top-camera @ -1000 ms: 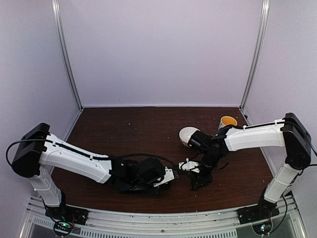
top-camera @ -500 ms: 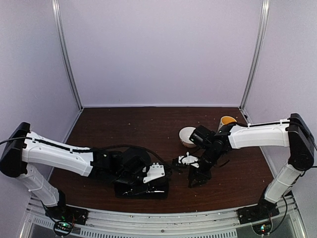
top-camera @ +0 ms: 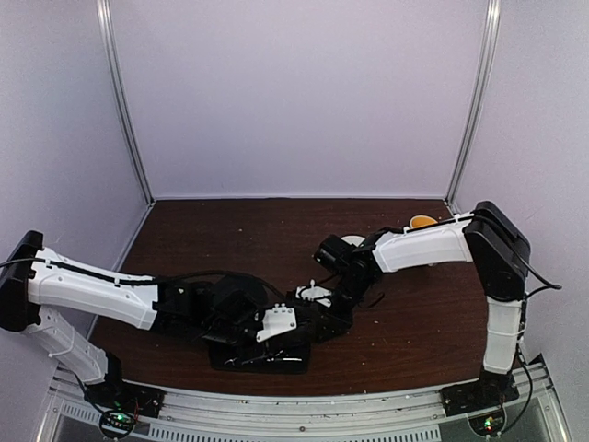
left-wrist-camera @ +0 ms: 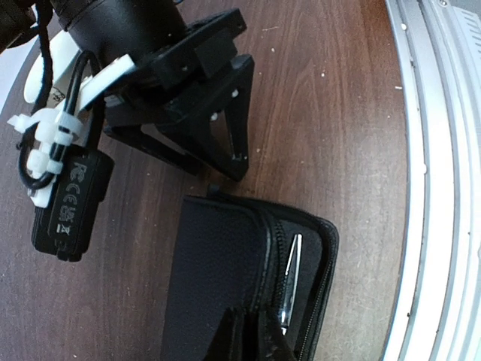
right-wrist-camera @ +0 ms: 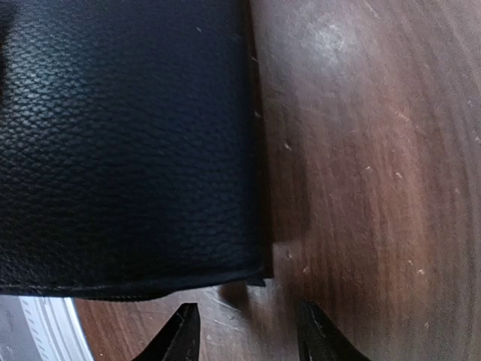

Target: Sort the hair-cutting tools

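Observation:
A flat black case lies near the table's front edge, its zip partly undone. One silver scissors blade shows inside the gap. My left gripper is shut on the edge of the case's lid by the zip. My right gripper stands just beyond the case's far end, open, with nothing between its fingers. In the right wrist view the case fills the upper left, and the right gripper hovers over bare wood just off its corner. From above, the left gripper and right gripper meet at the case.
A white bowl sits behind the right arm, mostly hidden. A yellow cup stands at the back right. The metal front rail runs close beside the case. Side walls enclose the table.
My right arm has swung left and now sits at the case's far end with its jaws wider apart. My left arm has risen a little, its gripper still over the case.

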### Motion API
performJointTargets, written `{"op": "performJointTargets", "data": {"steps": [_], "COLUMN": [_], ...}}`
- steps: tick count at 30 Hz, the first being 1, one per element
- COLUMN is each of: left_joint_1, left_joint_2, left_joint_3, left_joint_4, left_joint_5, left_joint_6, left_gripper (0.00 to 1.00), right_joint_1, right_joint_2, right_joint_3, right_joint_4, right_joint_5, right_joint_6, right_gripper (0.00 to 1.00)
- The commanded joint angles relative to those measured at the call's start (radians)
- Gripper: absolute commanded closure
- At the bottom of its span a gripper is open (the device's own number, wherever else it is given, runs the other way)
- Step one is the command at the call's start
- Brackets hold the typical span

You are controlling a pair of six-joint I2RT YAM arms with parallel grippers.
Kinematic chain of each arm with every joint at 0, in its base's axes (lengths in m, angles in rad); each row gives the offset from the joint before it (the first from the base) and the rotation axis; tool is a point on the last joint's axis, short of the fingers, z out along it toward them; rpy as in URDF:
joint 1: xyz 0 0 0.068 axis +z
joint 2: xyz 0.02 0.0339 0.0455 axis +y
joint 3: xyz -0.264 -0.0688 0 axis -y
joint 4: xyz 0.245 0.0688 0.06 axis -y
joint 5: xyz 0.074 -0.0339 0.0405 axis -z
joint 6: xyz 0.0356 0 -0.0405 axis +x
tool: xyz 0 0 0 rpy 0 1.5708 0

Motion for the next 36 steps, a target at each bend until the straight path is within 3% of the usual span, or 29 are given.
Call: {"op": "performJointTargets", "data": {"steps": [1, 12, 17, 31, 36], "left_joint_1": [-0.003, -0.027, -0.032, -0.033, -0.032], "left_joint_2": [-0.067, -0.115, -0.130, -0.091, -0.075], "left_joint_3": [-0.047, -0.081, -0.090, -0.084, -0.079], "left_joint_4": [0.068, 0.122, 0.125, 0.100, 0.094], "left_joint_5": [0.034, -0.032, -0.045, -0.055, -0.053], "left_joint_6": [0.009, 0.020, 0.018, 0.014, 0.015], "left_gripper": [1.00, 1.00, 1.00, 1.00, 1.00], "right_joint_1": [0.009, 0.015, 0.017, 0.007, -0.012], "right_joint_2": [0.029, 0.111, 0.148, 0.134, 0.093], "right_joint_3": [0.027, 0.122, 0.160, 0.128, 0.093], "right_joint_4": [0.006, -0.120, -0.155, -0.183, -0.143], "right_joint_5": [-0.010, -0.214, -0.220, -0.215, -0.198], "right_joint_6": [0.005, -0.101, -0.102, -0.104, -0.094], "right_gripper": [0.54, 0.53, 0.55, 0.91, 0.97]}}
